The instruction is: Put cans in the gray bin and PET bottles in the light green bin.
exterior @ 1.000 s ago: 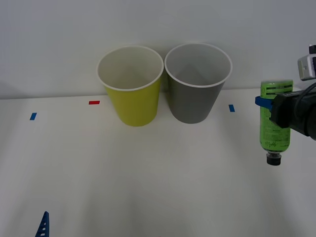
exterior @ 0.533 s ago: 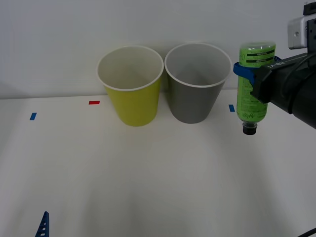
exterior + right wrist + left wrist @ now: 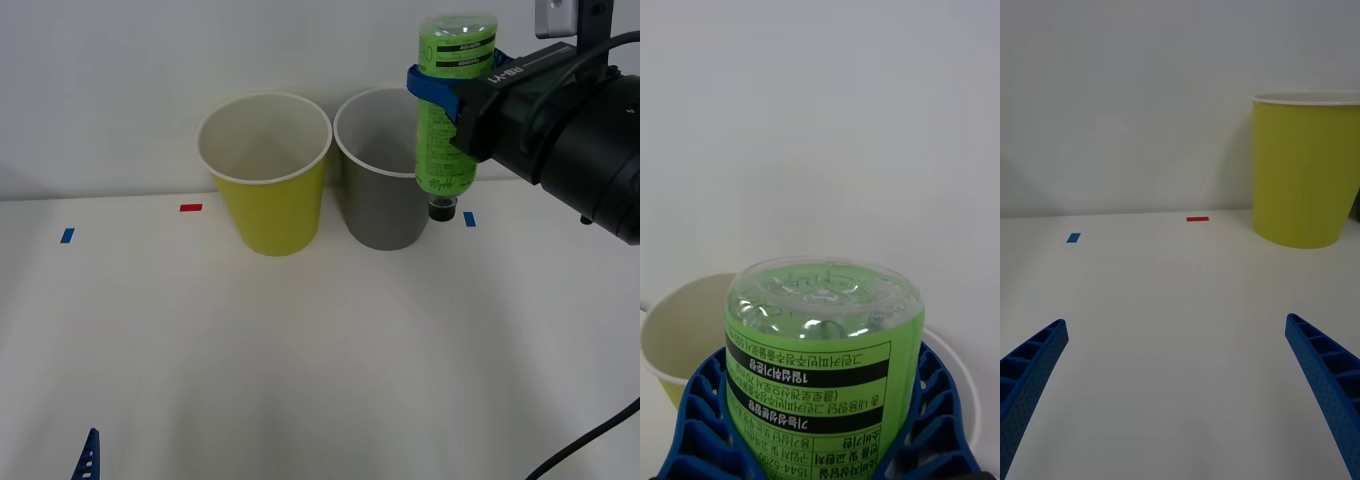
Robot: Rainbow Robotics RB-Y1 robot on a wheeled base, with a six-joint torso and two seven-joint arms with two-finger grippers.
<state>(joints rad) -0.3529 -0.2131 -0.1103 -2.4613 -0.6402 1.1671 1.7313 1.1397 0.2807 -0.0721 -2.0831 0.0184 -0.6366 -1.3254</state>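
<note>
White counter (image 3: 300, 380) carries the light green bin (image 3: 267, 190) and, touching it on the right, the gray bin (image 3: 385, 185). Above the gray bin's right rim hangs the PET bottle (image 3: 447, 120), upside down, black cap (image 3: 442, 210) pointing down. It looks light, thin-walled and smooth, so it may dent or slip; the labelled middle is the best place to hold. The right gripper (image 3: 820, 420) has its blue fingers (image 3: 704, 412) pinching the bottle there on both sides. The left gripper (image 3: 1176, 390) waits low over the counter, its fingers (image 3: 1030, 367) spread wide and holding nothing.
</note>
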